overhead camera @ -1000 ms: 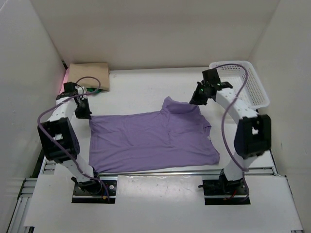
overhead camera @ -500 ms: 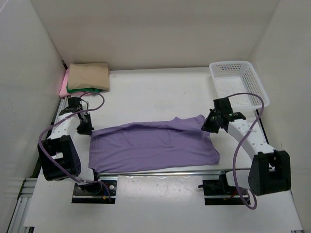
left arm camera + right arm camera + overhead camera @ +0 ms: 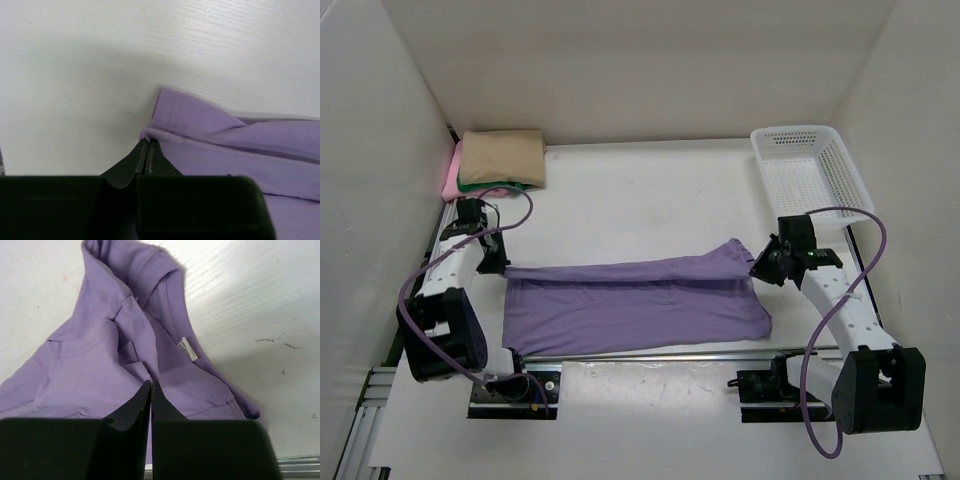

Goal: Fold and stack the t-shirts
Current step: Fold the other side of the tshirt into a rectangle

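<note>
Both arms have drawn back toward their bases over the last second, dragging the far edge of the lavender t-shirt (image 3: 635,300) over itself. The cloth now lies as a narrower band at 6 o'clock on the white table (image 3: 640,190). Plain white walls (image 3: 620,70) box the table on three sides, and a metal rail (image 3: 650,355) runs along its near edge.

At 9 o'clock the left gripper (image 3: 500,266) is pinched tight on the shirt's left corner. At 3 o'clock the right gripper (image 3: 760,264) is clamped on cloth near the collar.

Only the right wrist view shows the neckline and its small white label (image 3: 186,349). Only the overhead view shows the white basket (image 3: 810,165) at 2 o'clock and the folded stack at 10 o'clock. There the tan t-shirt (image 3: 502,155) tops the dark green t-shirt (image 3: 498,186) and the pink t-shirt (image 3: 450,175), of which only edges show.
</note>
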Tool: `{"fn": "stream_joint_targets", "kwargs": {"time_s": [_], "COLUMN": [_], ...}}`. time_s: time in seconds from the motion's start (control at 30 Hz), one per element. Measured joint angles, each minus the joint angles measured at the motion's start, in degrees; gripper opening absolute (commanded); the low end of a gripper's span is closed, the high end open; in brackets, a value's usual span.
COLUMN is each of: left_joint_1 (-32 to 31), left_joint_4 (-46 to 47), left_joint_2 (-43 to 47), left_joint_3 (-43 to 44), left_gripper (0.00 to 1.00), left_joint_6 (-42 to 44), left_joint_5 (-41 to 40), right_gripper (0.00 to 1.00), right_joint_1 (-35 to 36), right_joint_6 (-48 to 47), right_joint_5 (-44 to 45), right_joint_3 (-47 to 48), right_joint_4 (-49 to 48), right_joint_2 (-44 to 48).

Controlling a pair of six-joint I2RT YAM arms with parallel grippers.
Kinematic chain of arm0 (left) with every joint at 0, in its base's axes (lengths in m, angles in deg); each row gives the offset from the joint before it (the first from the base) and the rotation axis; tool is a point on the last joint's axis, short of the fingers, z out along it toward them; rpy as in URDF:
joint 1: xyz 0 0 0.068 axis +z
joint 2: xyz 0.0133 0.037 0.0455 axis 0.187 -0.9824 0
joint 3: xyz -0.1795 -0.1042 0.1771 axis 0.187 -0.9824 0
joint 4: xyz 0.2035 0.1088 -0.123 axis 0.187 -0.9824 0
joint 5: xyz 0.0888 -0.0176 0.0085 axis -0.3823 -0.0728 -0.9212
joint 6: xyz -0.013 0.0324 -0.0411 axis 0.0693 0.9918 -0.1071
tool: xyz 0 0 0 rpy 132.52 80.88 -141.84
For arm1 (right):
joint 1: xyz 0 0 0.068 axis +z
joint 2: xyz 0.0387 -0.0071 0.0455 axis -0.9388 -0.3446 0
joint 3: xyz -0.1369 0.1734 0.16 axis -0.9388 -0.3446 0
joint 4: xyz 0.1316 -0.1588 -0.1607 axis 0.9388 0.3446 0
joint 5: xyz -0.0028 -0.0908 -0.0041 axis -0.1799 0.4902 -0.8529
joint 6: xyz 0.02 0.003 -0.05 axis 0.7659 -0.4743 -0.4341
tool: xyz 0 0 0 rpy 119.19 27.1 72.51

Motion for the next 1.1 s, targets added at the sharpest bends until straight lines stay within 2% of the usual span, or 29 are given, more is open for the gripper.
{"fn": "stream_joint_targets", "kwargs": {"time_s": [0.13,0.3,0.5,0.7,0.83,0.93,1.1], "left_joint_1": [-0.35,-2.34,-2.91,-2.6,0.07,1.68,2.34], "left_joint_4": [0.94,0.81,-0.72,-0.46,-0.46,0.02,0.13], "left_joint_2": [6.47,12.79,12.87,12.63,10.29,9.01,8.96], "left_joint_3": [-2.99,-10.82,-14.78,-15.08,-13.31,-11.61,-11.58], "left_gripper": [0.1,0.1,0.1,0.1,0.1,0.15,0.29], "left_joint_6": [0.0,0.02,0.02,0.02,0.0,-0.02,0.04], "left_joint_5": [-0.13,-0.17,-0.22,-0.46,-0.5,-0.46,-0.52], "right_gripper": [0.01,0.01,0.01,0.01,0.01,0.01,0.01], "right_joint_1": [0.0,-0.02,-0.02,-0.17,-0.94,-1.11,-1.14], "right_joint_6": [-0.42,-0.61,-0.61,-0.61,-0.68,-0.81,-1.11], "right_joint_5": [0.0,0.15,0.74,1.29,1.66,1.66,1.53], "right_joint_3": [-1.05,-3.32,-4.04,-4.04,-4.04,-4.04,-4.31], "right_joint_4": [0.44,0.74,1.09,1.07,1.14,1.14,0.98], "right_joint_2": [0.24,0.24,0.31,0.33,0.72,0.92,0.94]}}
